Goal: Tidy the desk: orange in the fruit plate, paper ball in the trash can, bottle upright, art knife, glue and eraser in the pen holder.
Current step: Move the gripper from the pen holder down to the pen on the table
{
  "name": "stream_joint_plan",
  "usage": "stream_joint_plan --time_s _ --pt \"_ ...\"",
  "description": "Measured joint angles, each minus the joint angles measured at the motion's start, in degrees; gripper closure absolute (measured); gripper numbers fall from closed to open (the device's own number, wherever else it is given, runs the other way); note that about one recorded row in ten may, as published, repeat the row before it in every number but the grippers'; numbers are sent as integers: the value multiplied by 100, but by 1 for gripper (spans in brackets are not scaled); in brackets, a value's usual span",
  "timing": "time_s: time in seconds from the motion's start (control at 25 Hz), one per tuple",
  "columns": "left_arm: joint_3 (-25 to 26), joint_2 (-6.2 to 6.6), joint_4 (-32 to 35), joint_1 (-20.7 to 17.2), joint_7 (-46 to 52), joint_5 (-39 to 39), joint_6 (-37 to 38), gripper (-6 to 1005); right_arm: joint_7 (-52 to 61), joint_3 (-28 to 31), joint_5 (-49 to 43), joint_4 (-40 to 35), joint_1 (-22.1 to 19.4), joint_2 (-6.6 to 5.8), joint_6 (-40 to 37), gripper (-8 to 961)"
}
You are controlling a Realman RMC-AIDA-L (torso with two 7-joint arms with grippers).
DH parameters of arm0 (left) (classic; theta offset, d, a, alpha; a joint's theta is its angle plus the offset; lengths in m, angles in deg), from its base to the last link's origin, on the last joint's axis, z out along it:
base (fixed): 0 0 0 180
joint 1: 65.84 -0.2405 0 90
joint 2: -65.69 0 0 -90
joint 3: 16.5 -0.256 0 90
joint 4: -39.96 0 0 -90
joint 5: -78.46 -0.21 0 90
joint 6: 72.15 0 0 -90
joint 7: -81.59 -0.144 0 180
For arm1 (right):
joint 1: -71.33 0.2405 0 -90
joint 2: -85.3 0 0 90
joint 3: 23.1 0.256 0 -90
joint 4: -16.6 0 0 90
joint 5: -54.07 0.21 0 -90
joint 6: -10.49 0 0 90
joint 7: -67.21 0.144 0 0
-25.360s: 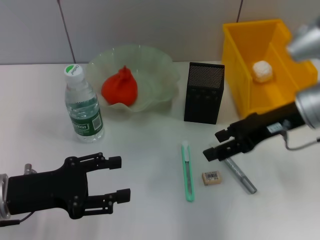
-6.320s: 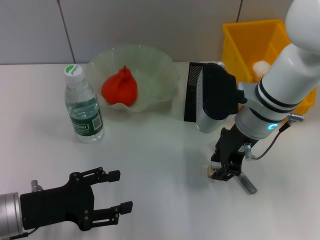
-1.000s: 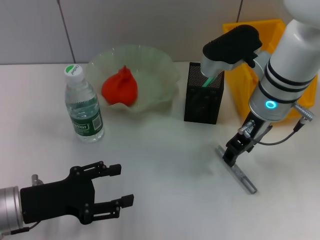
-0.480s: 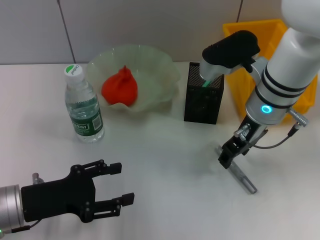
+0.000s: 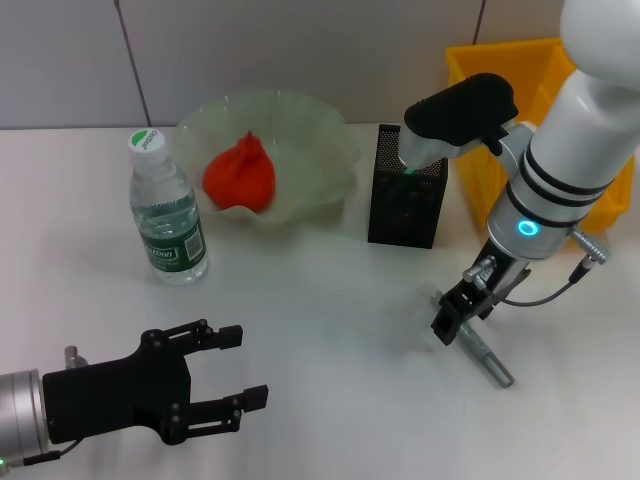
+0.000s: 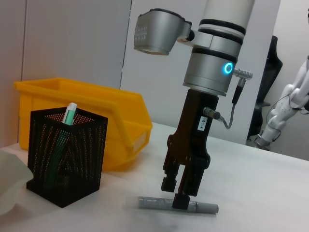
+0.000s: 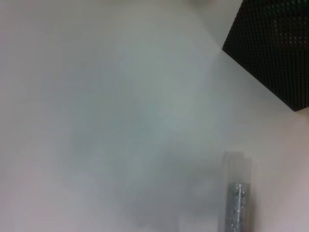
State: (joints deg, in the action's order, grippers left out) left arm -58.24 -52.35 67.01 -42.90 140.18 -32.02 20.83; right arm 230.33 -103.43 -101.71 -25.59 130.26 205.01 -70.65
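Table (image 5: 300, 330) lay nearly cleared; the pen holder (image 5: 407, 200) already held the green art knife (image 6: 67, 116). My right end effector (image 6: 181, 191) had dropped since a second ago, fingers parted, astride the grey glue stick (image 6: 178, 205). My left end effector (image 5: 225, 385) waited open, empty.

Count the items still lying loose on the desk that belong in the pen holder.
1: the grey glue stick, lying under the right gripper. The eraser isn't visible; it may be hidden inside the pen holder.
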Motion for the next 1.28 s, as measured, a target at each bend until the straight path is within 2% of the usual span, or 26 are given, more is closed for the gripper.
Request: stream_joint_plan --time_s 1.28 --pt "-14 0 19 37 -17 -4 8 212 -32 -79 -9 297 65 0 221 399"
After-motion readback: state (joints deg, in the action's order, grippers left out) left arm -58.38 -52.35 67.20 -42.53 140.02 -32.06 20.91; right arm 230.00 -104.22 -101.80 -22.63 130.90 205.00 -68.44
